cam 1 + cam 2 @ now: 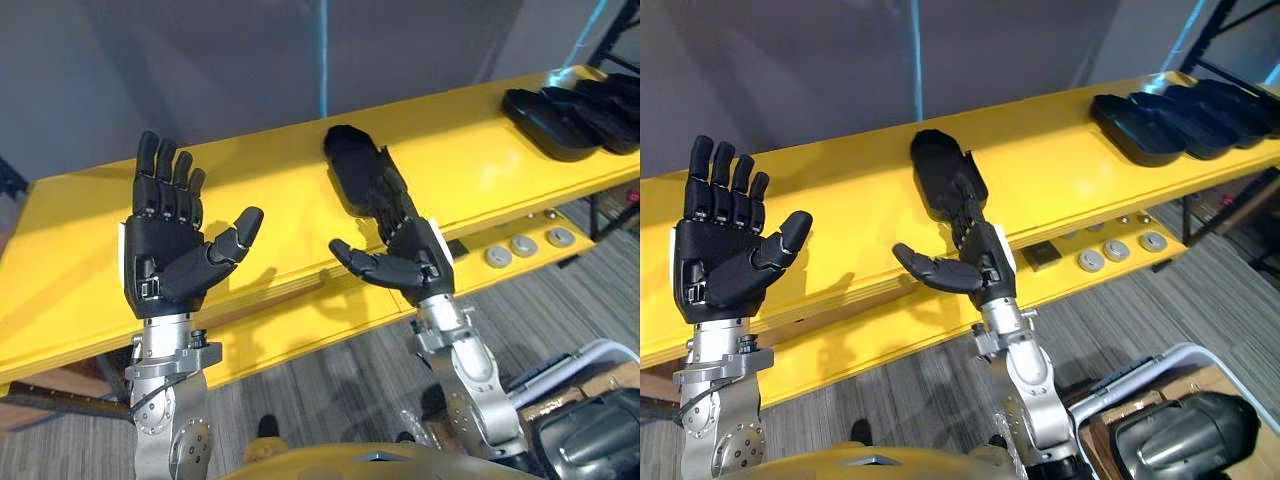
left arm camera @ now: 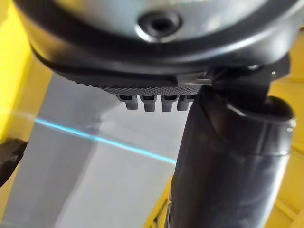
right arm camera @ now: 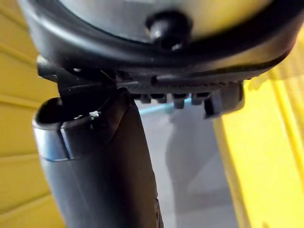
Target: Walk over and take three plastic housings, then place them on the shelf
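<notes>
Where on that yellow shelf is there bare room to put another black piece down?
Two bare patches on the yellow shelf: between the lone housing and the stack of housings at the right end, and the long stretch left of it, behind the raised left hand. Crowded: the right end, and beside the lone housing, where the right hand is.

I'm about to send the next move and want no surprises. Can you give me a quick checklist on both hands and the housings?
1. Left hand free: ok, open and raised, holding nothing.
2. Right hand open: ok, its fingers are straight and point at the single housing.
3. Right hand touching that housing: cannot tell, the fingers overlap it.
4. Single housing resting on the yellow shelf: ok.
5. Stack of housings at the shelf's right end: ok, apart from both hands.
6. A housing gripped: not ok.
</notes>
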Robot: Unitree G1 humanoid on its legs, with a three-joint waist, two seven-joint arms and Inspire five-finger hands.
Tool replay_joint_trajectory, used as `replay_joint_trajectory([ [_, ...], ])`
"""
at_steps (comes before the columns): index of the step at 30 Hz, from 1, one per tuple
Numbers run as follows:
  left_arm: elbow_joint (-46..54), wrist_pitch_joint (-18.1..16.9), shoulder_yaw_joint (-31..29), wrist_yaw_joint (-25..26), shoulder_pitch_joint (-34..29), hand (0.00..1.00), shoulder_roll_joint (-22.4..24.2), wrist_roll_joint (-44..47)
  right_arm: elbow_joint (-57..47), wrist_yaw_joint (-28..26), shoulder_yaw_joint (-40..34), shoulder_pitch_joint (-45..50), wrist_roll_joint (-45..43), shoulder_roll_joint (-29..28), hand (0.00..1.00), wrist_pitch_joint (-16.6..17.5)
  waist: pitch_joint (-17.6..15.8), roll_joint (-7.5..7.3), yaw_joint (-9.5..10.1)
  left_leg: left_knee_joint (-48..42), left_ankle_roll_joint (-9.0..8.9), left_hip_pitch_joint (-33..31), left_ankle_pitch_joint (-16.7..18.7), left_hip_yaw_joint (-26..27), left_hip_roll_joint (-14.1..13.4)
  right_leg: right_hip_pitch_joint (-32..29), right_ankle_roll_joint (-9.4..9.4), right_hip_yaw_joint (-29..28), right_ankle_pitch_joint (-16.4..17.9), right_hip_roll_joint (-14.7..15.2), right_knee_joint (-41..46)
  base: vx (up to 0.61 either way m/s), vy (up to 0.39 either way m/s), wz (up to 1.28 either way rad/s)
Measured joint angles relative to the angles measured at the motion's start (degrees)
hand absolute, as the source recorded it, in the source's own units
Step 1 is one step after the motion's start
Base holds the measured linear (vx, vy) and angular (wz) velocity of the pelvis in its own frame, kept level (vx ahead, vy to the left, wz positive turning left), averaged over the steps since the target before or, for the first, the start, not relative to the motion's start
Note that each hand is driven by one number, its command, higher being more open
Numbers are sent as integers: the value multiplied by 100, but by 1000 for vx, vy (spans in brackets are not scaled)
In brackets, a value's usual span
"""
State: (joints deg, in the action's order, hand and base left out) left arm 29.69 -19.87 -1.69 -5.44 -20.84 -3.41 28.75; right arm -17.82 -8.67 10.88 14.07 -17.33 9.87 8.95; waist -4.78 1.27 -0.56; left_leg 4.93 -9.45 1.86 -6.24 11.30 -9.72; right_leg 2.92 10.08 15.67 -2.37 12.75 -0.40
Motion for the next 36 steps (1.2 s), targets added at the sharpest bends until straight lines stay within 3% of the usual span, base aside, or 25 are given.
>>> replay_joint_trajectory([
  [5, 20, -5, 223, 46, 6, 100, -4, -7, -410, -337, -139, 418, -127, 167, 100, -83, -2, 9, -163, -2, -3, 95, 76, 215, -6, -51, 9, -181, -5, -5, -12, 11, 4, -21],
  [12, 20, -7, 462, 375, 14, 100, -143, -11, -502, -390, -167, 548, -156, 169, 100, -82, -37, 35, -206, -2, 8, 73, 103, 229, -1, -78, 13, -189, -7, 0, -8, 2, 1, -2],
  [22, 7, -12, 542, 639, 389, 100, -205, -34, 406, 197, -135, -535, -103, 335, 100, -81, -323, 133, -123, -3, 23, -106, 44, 85, 8, -180, 13, -92, -8, 5, 36, -15, 2, 6],
  [36, -23, -11, 512, 648, 502, 100, -208, -238, 1176, 704, -380, -1132, -95, 188, 100, -231, -546, 78, -115, -3, 27, -85, 35, -65, 10, -89, -11, 15, 12, 6, 77, -7, -2, 4],
])
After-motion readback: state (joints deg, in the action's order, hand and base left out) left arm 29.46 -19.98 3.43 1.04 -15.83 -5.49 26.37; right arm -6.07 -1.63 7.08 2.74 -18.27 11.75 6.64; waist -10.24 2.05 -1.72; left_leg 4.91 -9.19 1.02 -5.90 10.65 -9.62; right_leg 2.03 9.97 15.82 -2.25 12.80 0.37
